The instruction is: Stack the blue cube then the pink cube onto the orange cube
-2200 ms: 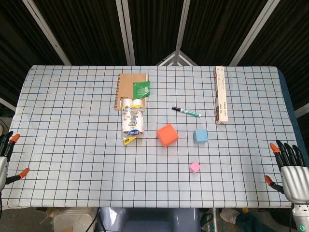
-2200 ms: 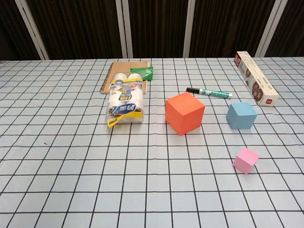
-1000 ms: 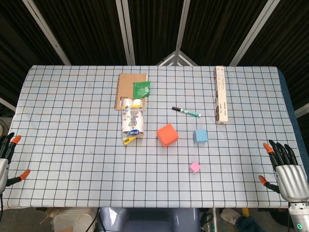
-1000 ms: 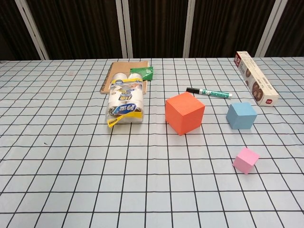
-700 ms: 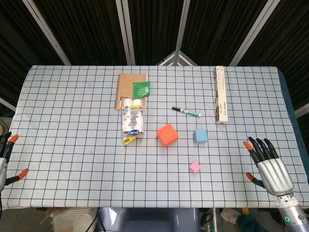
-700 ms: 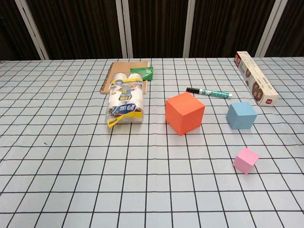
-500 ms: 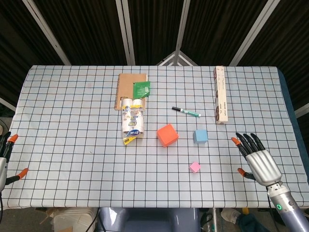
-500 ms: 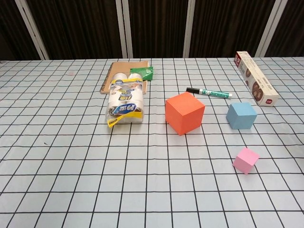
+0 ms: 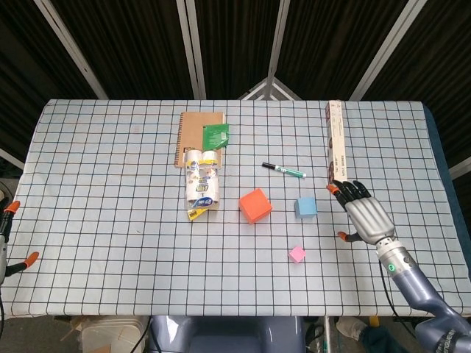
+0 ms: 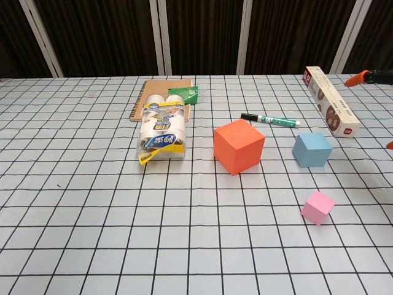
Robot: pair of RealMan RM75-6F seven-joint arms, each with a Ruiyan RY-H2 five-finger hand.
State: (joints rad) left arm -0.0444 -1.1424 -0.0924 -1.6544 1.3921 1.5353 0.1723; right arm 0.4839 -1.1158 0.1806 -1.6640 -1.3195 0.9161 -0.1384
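Three cubes sat apart: one orange cube (image 9: pixel 255 205), one blue cube (image 9: pixel 306 207), one pink cube (image 9: pixel 297 254); the right hand (image 9: pixel 364 213) hovered spread, empty.

Right hand out over the surface with fingers spread; left hand barely showing at the edge.

In the head view the right hand (image 9: pixel 366 217) hovers palm down over the checked surface (image 9: pixel 110 220), just right of the blue cube (image 9: pixel 306 207) and apart from it, holding nothing, its orange-tipped fingers (image 9: pixel 346 189) fanned toward the far side and the thumb stuck out to the left. Its grey forearm runs back to the near right corner. The chest view catches only orange fingertips at the right border. The left hand (image 9: pixel 9 243) sits far left of the blue cube, off the surface's left edge, only two orange tips visible, set apart.
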